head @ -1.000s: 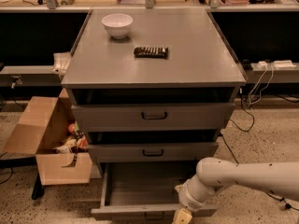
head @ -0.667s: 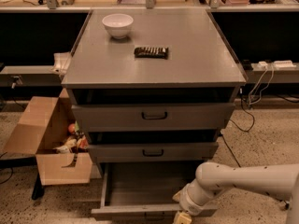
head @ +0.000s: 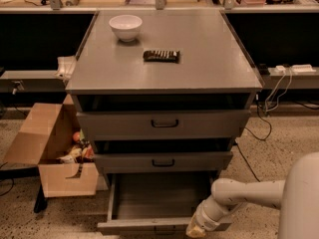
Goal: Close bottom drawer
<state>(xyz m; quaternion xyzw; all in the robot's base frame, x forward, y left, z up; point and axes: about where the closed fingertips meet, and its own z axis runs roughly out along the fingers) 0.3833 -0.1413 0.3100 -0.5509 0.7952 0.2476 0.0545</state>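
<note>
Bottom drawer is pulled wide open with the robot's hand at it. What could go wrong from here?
The gripper sits at the right end of the bottom drawer front, not its middle, so a push might skew the drawer and jam it. So close to the corner, the gripper could also slip off sideways and miss the push.

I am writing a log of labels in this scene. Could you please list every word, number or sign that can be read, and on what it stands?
No text can be read here.
Dark bar on the cabinet top: any print is too blurred to read.
Cardboard box: no print shows.
End effector, at the front of the bottom drawer: no label shows.
</note>
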